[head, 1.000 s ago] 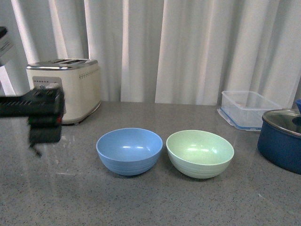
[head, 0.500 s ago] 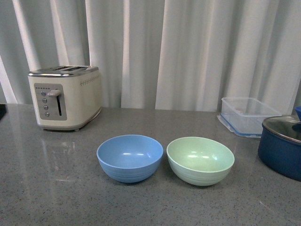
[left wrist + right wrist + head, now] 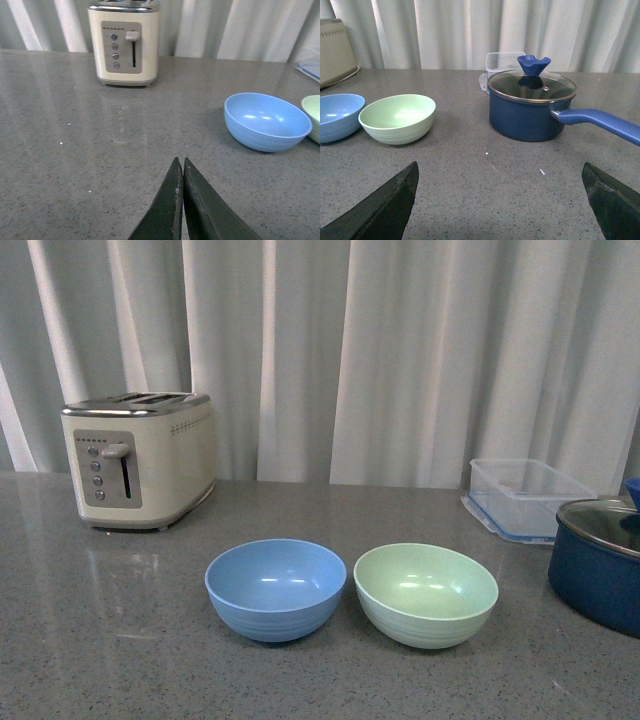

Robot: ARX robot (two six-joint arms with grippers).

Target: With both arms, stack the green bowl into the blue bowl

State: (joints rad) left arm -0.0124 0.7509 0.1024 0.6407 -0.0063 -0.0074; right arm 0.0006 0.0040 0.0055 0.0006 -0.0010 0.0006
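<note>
Two bowls sit side by side on the grey speckled worktop [image 3: 120, 640], near its middle and both upright with their open sides up. The blue bowl [image 3: 276, 588] is on the left and the green bowl [image 3: 425, 593] on the right. Their rims are just beside each other, with a thin gap showing between them. Both are empty, and each has faint ridges low on the outside.

Behind them, to the left, a cream toaster [image 3: 138, 458] stands well apart from the bowls, its lever and buttons facing forward. At the back right is a clear container [image 3: 528, 498] with a blue rim. In front of it, at the right edge, is a dark blue pot [image 3: 598, 560]. Its glass lid [image 3: 532, 85] is on, with a blue knob [image 3: 534, 65] on top, and its long blue handle [image 3: 600, 122] points away from the bowls. White curtains [image 3: 350, 350] hang along the back.

The left gripper [image 3: 181, 162] is low over the bare worktop. Its two dark fingers are pressed together with nothing between them, and they point toward the stretch between the toaster and the blue bowl. The right gripper [image 3: 500, 167] has its fingers spread wide apart and is empty. It faces the green bowl on one side and the pot on the other, well short of both.
</note>
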